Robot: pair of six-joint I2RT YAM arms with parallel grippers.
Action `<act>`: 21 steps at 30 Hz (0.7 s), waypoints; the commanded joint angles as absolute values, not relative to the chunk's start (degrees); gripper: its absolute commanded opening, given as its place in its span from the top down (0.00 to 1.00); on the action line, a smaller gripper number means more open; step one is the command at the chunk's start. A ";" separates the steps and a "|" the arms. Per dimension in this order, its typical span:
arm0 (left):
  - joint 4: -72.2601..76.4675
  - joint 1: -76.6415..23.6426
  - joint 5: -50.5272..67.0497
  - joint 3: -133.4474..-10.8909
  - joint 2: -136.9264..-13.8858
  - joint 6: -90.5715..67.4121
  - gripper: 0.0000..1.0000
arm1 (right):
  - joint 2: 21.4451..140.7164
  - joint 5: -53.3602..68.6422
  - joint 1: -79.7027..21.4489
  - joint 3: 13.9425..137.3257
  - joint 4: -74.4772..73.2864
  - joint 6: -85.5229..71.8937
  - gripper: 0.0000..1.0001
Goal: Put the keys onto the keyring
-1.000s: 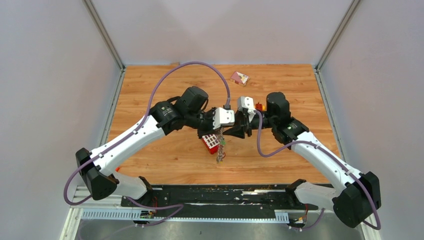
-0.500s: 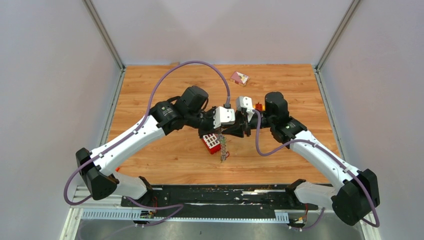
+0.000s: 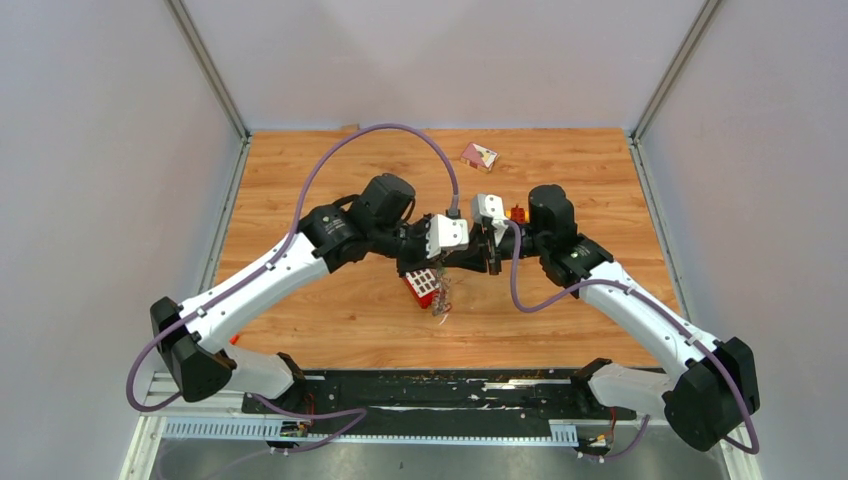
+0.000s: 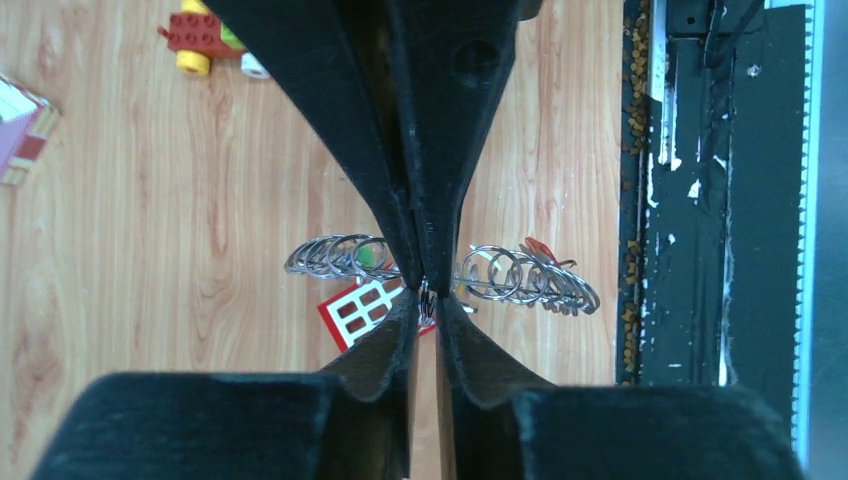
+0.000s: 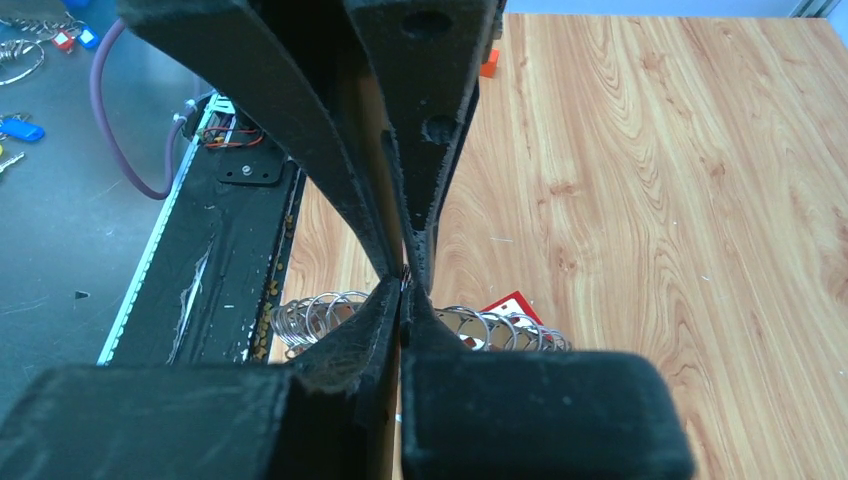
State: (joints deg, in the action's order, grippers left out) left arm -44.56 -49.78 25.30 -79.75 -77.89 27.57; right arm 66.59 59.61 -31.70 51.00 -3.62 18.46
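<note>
- Keyring hangs mid-bench, right under the spot where the two arms meet tip to tip, and droops toward the near edge, over the brick.
- Neither arm is nearer: both sets of jaws come at the same point on the wire, head-on from opposite sides.
- Long axis: seen from the left wrist, the loops run crosswise to both sets of jaws, one bunch fanning out on each side of the pinch point.
- Right jaws: pressed fully together, no gap showing, nipping the wire at their tips. By my read they carry the ring.
- Left jaws: a narrow slit, with the wire sitting inside it. Whether they bite or merely bracket it, I cannot tell.
- Keys: a red tag shows among the loops on one side and a green glimpse on the other. They are too small to say if they are threaded.
- Next call: the wire is thin, so any feeding has to line up along the loops, not across them.
</note>
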 commanded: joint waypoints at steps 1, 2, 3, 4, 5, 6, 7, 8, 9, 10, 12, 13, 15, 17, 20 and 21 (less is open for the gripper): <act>-41.44 -49.72 27.75 -78.48 -73.35 29.93 0.76 | 64.97 59.94 -31.71 51.51 -1.86 19.24 1.00; -41.17 -49.43 28.00 -77.77 -72.74 30.61 0.72 | 64.60 60.16 -31.66 51.70 -2.04 19.17 1.00; -40.73 -49.01 28.23 -76.97 -72.02 31.16 0.69 | 64.24 60.44 -31.50 51.88 -2.10 19.12 1.00; -40.13 -48.61 28.59 -76.14 -71.27 31.57 0.67 | 63.98 60.77 -31.33 52.00 -2.06 18.94 1.00; -39.19 -48.14 29.14 -75.07 -70.55 32.08 0.65 | 63.68 61.14 -31.13 52.15 -2.10 18.77 1.00; -38.12 -47.50 29.82 -74.05 -69.79 32.60 0.63 | 63.50 61.48 -30.99 52.20 -2.06 18.62 1.00; -36.86 -47.20 30.13 -72.95 -69.17 33.06 0.62 | 63.33 61.99 -30.91 52.27 -2.02 18.49 1.00; -35.95 -47.06 30.25 -71.99 -68.63 33.46 0.61 | 63.29 62.31 -30.93 52.29 -2.02 18.38 1.00; -35.17 -46.90 30.42 -71.37 -68.41 33.93 0.61 | 63.28 62.59 -30.83 52.37 -1.98 18.35 1.00; -34.63 -46.88 30.48 -70.80 -68.31 34.22 0.61 | 63.30 62.78 -30.78 52.43 -1.98 18.28 1.00; -33.93 -46.76 30.77 -70.41 -68.81 34.68 0.62 | 63.28 63.13 -30.75 52.47 -2.01 18.27 1.00; -33.82 -46.69 31.11 -70.40 -69.18 34.74 0.63 | 63.28 63.21 -30.71 52.47 -1.98 18.26 1.00; -33.46 -46.67 31.64 -70.69 -70.12 34.71 0.66 | 63.27 63.28 -30.67 52.47 -2.02 18.28 1.00; -33.43 -46.67 32.00 -71.27 -71.37 34.64 0.68 | 63.37 63.36 -30.75 52.36 -2.02 18.28 1.00; -33.64 -46.67 32.44 -71.97 -72.58 34.46 0.73 | 63.16 63.36 -30.69 52.30 -2.06 18.37 1.00; -33.63 -46.67 32.70 -71.95 -72.81 34.45 0.76 | 63.12 63.33 -30.65 52.27 -2.09 18.37 1.00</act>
